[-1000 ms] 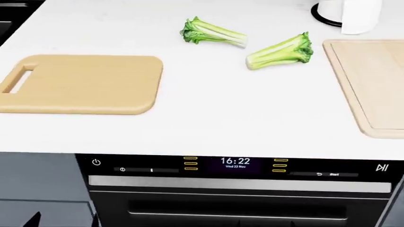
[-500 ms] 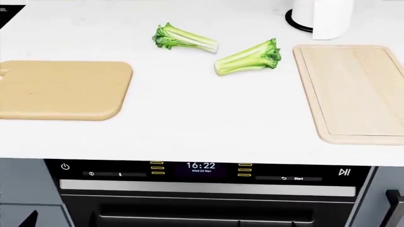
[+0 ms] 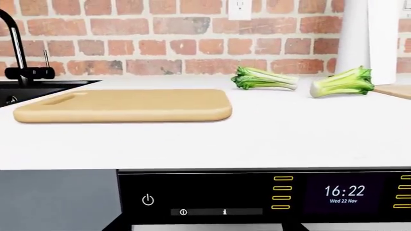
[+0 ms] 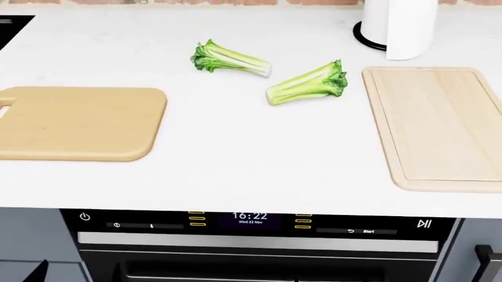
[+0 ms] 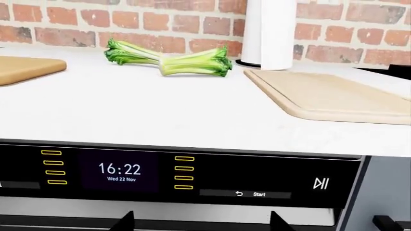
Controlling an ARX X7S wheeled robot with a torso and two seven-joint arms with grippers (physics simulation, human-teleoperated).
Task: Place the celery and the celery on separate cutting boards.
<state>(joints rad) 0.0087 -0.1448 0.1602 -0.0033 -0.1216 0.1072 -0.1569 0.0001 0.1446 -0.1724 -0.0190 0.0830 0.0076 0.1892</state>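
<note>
Two celery bunches lie on the white counter between two boards. The whitish-stalked celery [image 4: 229, 60] lies at the back, the yellow-green celery [image 4: 307, 84] to its right; they do not touch. The thick tan cutting board [image 4: 79, 122] is on the left and the thin pale cutting board [image 4: 439, 126] on the right; both are bare. My left gripper [image 3: 202, 230] and right gripper [image 5: 202, 224] are low in front of the oven, below counter height, with tips wide apart and empty. The wrist views show both celery bunches [image 3: 263, 78] [image 5: 194, 62].
A white paper towel roll [image 4: 398, 23] stands behind the pale board. A sink [image 3: 38, 85] with a black faucet [image 3: 16, 43] lies left of the tan board. The oven's control panel [image 4: 249, 220] runs under the counter edge. A brick wall backs the counter.
The head view has shifted: the whole scene slid left, then down in the picture. The celery and boards keep their places on the counter.
</note>
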